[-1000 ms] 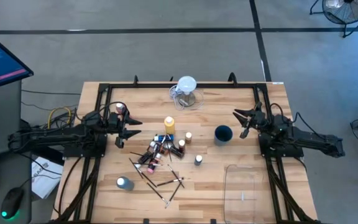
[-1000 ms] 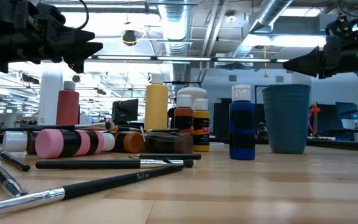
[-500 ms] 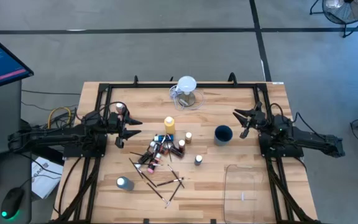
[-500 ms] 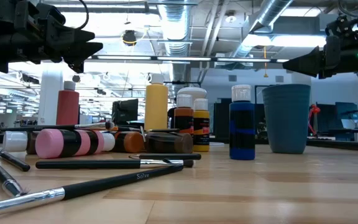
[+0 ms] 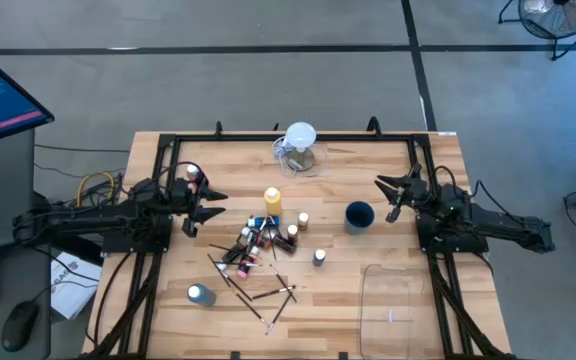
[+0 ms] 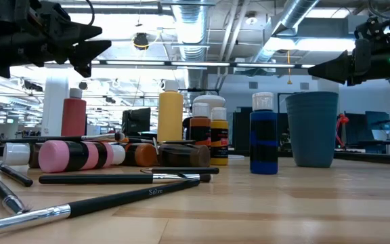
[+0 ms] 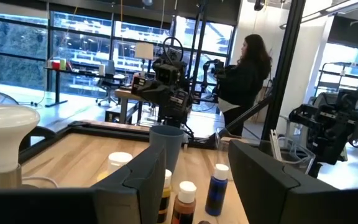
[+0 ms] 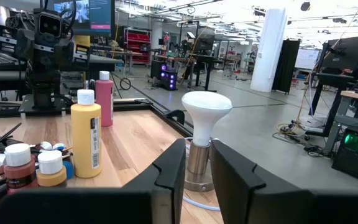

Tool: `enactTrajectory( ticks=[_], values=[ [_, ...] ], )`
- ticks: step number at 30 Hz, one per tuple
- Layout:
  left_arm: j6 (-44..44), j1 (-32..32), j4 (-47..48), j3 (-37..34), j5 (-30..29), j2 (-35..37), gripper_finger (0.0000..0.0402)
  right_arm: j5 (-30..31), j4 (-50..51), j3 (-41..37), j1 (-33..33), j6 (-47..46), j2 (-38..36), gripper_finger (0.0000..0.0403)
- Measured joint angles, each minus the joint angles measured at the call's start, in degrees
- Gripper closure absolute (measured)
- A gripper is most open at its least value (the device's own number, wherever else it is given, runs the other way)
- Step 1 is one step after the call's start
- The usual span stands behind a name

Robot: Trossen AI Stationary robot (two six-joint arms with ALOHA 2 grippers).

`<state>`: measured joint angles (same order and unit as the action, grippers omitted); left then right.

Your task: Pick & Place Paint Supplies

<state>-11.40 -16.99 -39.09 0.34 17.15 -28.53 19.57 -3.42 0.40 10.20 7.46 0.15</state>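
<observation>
The paint supplies lie in a heap at mid-table [image 5: 258, 243]: small white-capped bottles and thin dark paintbrushes [image 6: 124, 179], some lying flat. A yellow squeeze bottle [image 5: 272, 200] and a blue bottle [image 6: 264, 139] stand upright on their bases. A pink-red bottle [image 5: 194, 176] stands beside my left gripper [image 5: 213, 207]. That gripper hovers open above the table's left side, with nothing between its fingers [image 7: 148, 174]. My right gripper [image 5: 382, 195] hovers at the right, beyond the blue cup, its fingers [image 8: 169, 168] a narrow gap apart and holding nothing.
A dark blue cup [image 5: 359, 214] stands right of the heap. The lamp with a white round top [image 5: 300, 148] stands at the far edge. A clear container [image 5: 393, 300] stands at the near right. One small bottle [image 5: 200, 294] stands alone near left. A person [image 7: 247, 68] stands beyond the table.
My left gripper has tipped and rolled a little in place, so its fingertips stand slightly higher in the low view. Nothing on the table has moved.
</observation>
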Motion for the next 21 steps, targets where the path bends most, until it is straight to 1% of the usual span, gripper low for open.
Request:
enactTrajectory(
  ticks=[18,21],
  values=[
    [-0.11,0.00,-1.00,0.02,0.00,0.00,0.0238,0.00,-0.01,0.01,-0.01,0.00,0.00,0.0335],
    [-3.61,0.00,-2.96,0.00,-0.10,-0.03,0.0238,0.00,-0.01,0.01,0.00,0.00,0.00,0.0335]
  ],
)
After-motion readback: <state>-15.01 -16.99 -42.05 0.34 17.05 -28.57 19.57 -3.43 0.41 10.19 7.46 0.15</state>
